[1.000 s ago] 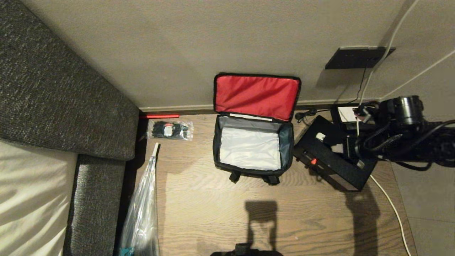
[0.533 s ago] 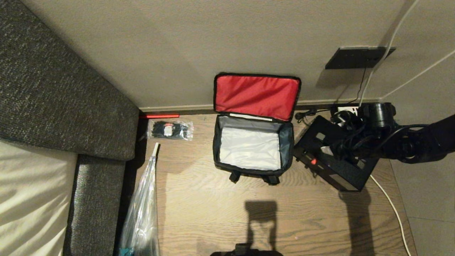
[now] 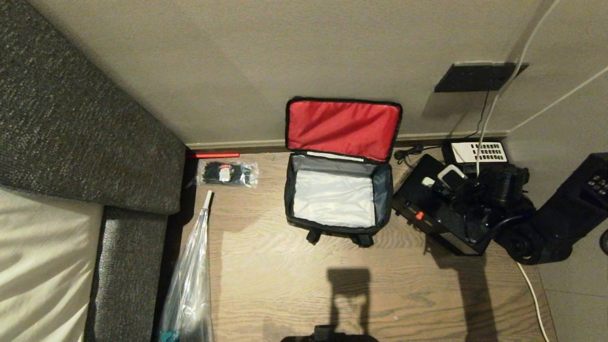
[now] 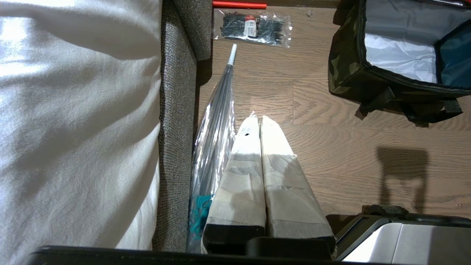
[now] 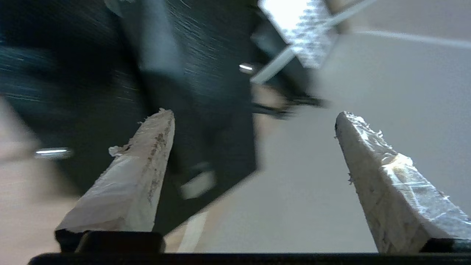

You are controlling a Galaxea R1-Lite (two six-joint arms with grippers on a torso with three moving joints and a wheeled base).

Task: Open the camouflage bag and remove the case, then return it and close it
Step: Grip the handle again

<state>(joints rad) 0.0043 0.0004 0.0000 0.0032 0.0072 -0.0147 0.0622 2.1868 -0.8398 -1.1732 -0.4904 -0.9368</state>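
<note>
Pressed together, the left gripper (image 4: 260,119) hangs parked over the wooden floor (image 3: 266,266) between the sofa (image 3: 71,128) and the camouflage bag (image 3: 338,194). That bag sits at the floor's far edge against the wall, lid thrown back to show its red lining, the pale inside empty. Just right of it lies the case (image 3: 439,209), a plain black rigid box set askew with a small red tab on its front side. Over the case's far right end the right gripper (image 5: 254,121) stands spread wide, holding nothing. With the case out, the return comes next: I would square the fingers across the case's short width, seat them deep before closing, and lift level so it clears the bag's rim.
</note>
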